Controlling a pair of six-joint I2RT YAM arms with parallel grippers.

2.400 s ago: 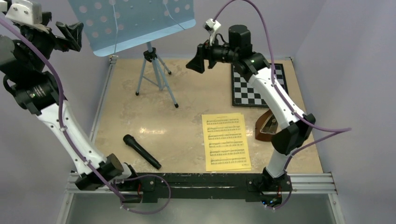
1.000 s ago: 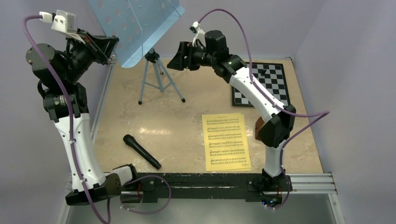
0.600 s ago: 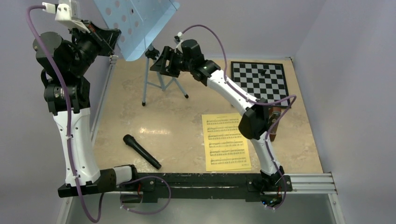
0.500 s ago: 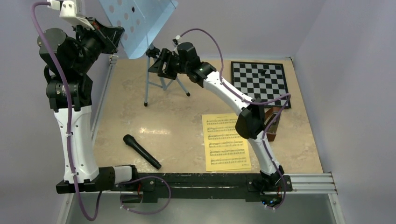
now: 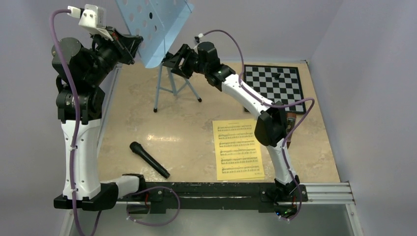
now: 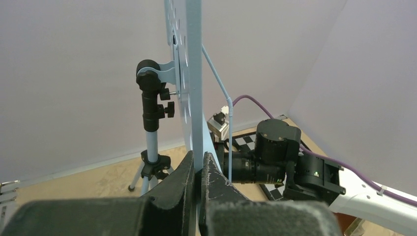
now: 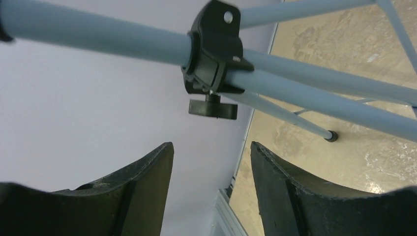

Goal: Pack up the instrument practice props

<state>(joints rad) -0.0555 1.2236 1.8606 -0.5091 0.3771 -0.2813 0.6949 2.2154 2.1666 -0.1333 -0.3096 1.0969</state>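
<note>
Music stand (image 5: 166, 73) sits at the table's (image 5: 196, 132) far side. Your left gripper (image 6: 199, 169) pinches the perforated tray (image 5: 152, 24) by its left side edge, fingers clamped flat on it to steady the stand. Your right gripper (image 7: 211, 147) hovers, jaws apart, just short of the pole's black clamp collar (image 7: 214, 46), likely going for its knob (image 7: 213, 109). Sheet music (image 5: 237, 149) lies flat near your right base.

Table (image 5: 187, 128): beige marbled top, with a metal rail (image 5: 328, 192) along the near edge.

Lying flat on it:
- yellow sheet-music page (image 5: 238, 149), right of centre, near the front
- black microphone (image 5: 149, 159), front left, diagonal, well apart from the page
- black-and-white chessboard (image 5: 275, 83), far right corner

Brown metronome (image 5: 291, 129): just right of the page, mostly hidden.

Light-blue music stand (image 5: 164, 86): far side, left of centre, tripod legs spread toward the surface. Foot contact cannot be told.
</note>
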